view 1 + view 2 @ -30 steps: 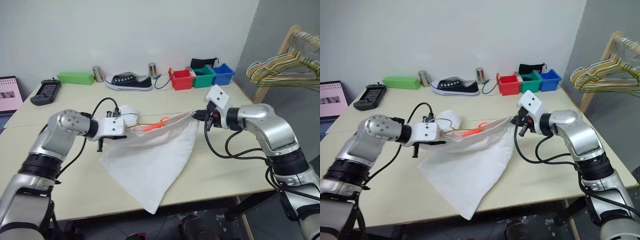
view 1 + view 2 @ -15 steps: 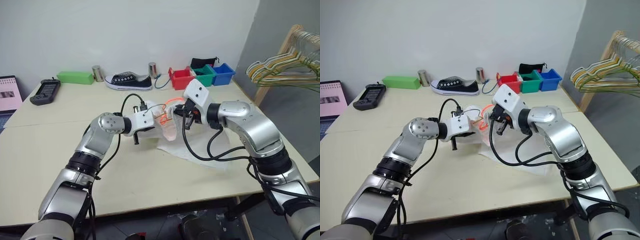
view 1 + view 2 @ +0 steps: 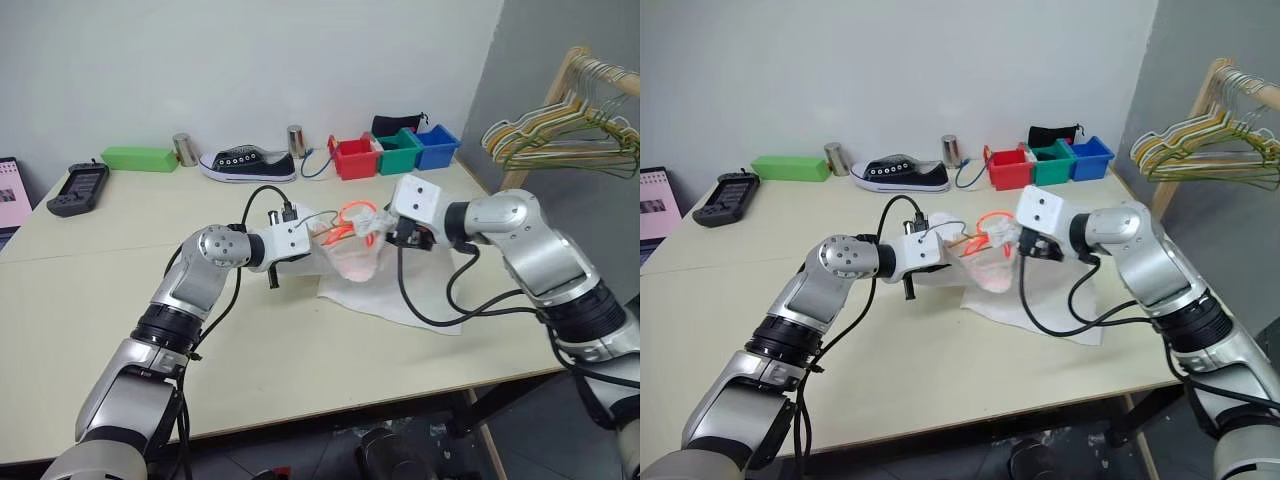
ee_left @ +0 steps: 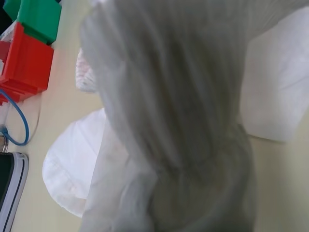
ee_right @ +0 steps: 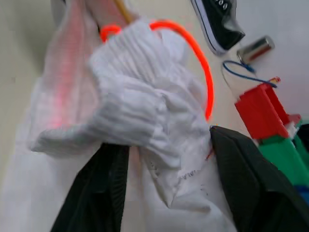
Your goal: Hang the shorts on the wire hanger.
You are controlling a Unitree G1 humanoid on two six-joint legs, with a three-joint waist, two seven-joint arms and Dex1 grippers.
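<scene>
The shorts (image 3: 360,262) hang bunched from the left gripper (image 3: 300,238), clamped on the waistband; the right gripper (image 5: 164,159) straddles it, spread, probably regripping.

The shorts (image 3: 372,280), white and soft, are bunched at the gathered waistband, raised above the desk, the rest spread flat on it. A neon orange loop (image 5: 193,53) is seen there. The hanger (image 5: 121,10) seems threaded inside.

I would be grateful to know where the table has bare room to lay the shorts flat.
The table is bare along its near edge and left half, bordered by the handheld device and the shorts. The back edge is crowded: green box, shoe, bins.
</scene>
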